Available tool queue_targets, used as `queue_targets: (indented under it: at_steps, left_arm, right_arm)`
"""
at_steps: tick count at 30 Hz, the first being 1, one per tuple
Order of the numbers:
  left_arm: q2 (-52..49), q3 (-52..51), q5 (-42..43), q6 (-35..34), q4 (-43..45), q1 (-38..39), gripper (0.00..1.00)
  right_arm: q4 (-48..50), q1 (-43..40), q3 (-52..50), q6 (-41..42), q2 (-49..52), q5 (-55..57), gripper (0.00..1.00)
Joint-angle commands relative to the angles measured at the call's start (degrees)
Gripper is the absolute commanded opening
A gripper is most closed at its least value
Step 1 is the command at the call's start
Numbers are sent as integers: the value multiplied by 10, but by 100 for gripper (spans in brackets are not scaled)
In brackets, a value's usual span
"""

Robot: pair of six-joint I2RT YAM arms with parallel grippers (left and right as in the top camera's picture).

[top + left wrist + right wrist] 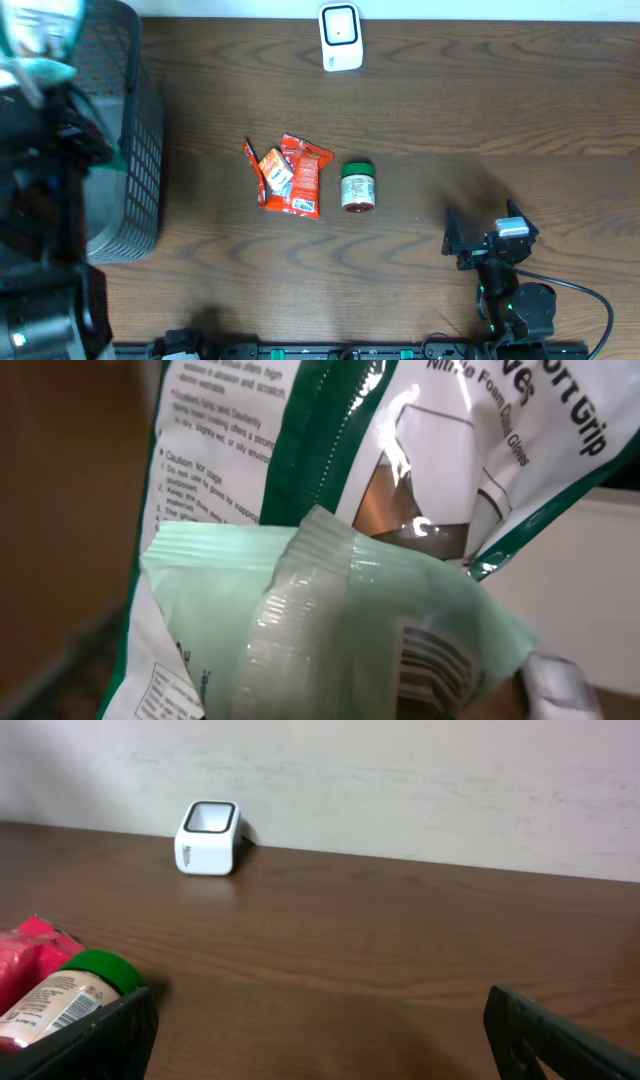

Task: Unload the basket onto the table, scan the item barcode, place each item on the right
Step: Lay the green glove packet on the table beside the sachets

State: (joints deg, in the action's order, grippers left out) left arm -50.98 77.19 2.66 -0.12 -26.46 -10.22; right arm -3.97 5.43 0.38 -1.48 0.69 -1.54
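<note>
Overhead, left jaws grip glove packet (230, 450) by basket (135, 150); right jaws gape empty near jar (357, 187).

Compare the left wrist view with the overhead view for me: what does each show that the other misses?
Only the left wrist view: the printed text on the green-and-white plastic glove packet, and the black barcode on the pale green wrapping in front.
Only the overhead view: the red foil snack packets, the green-lidded jar beside them, the dark mesh basket and the open right gripper.
Both: the white box-shaped scanner, and the glove packet itself, though overhead it is only a blur in the top-left corner.
</note>
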Motion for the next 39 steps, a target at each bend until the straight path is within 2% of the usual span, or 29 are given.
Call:
queue_targets:
  at_steps: [1, 7, 12, 20, 26, 27, 28, 29, 30, 39]
  left_arm:
    - [-7, 7, -4, -42, -48, 90, 7]
    - [-79, 2, -9, -133, -171, 200, 7]
    - [-196, -21, -53, -204, -239, 254, 7]
    - [-425, -31, -61, -247, -229, 266, 7]
    - [-543, -31, -44, -246, -214, 266, 8]
    - [-554, -31, -44, -246, -210, 266, 17]
    - [-559, -31, -43, -246, -210, 266, 34]
    - [-561, -31, -41, -246, -210, 266, 62]
    - [-559, -31, -30, -240, -210, 266, 69]
    - [-452, -15, -5, -227, -210, 263, 80]
  right_arm:
    - [-2, 5, -1, 8, -3, -1, 99]
    - [-2, 5, -1, 8, -3, -1, 99]
    - [-2, 5, -1, 8, -3, -1, 99]
    - [-2, 5, -1, 8, -3, -1, 99]
    - [-2, 5, -1, 8, -3, -1, 99]
    - [-2, 5, -1, 8, -3, -1, 99]
    - [-2, 5, -1, 8, -3, -1, 99]
    - [-2, 5, -1, 8, -3, -1, 99]
    - [-2, 5, -1, 8, -3, -1, 99]
    - [-2, 5, -1, 8, -3, -1, 99]
